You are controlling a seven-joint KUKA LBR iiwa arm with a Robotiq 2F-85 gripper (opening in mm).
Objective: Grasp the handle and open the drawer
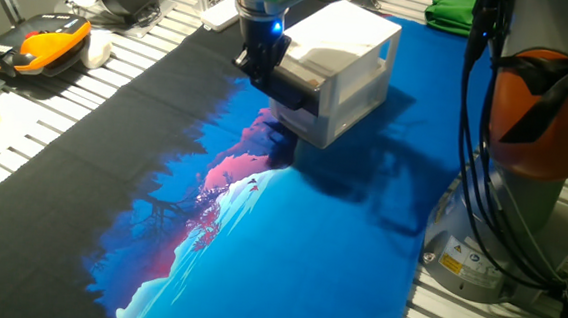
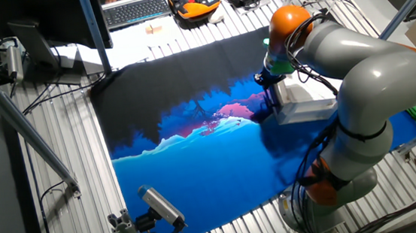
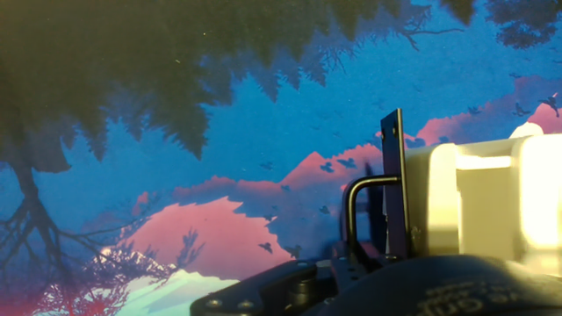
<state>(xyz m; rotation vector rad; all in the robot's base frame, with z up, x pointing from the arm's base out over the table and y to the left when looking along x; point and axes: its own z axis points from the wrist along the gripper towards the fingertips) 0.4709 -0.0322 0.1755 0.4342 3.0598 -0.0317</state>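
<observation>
The small white cabinet (image 1: 353,29) stands at the far side of the printed mat, and also shows in the other fixed view (image 2: 307,110). The black handle (image 1: 291,91) runs across the black drawer front (image 1: 305,115) on its left face. My gripper (image 1: 261,69) points down right at that face, touching or almost touching the handle; it also shows in the other fixed view (image 2: 268,81). In the hand view the handle (image 3: 355,207) stands out from the black drawer (image 3: 470,202) front just above the gripper body. The fingertips are hidden in every view. I cannot tell how far out the drawer is.
The blue, pink and black printed mat (image 1: 288,240) covers the table. My arm's base (image 1: 531,206) with cables stands right of it. An orange and black device (image 1: 41,44), a keyboard (image 2: 134,10) and a camera on a mount (image 2: 159,205) lie off the mat.
</observation>
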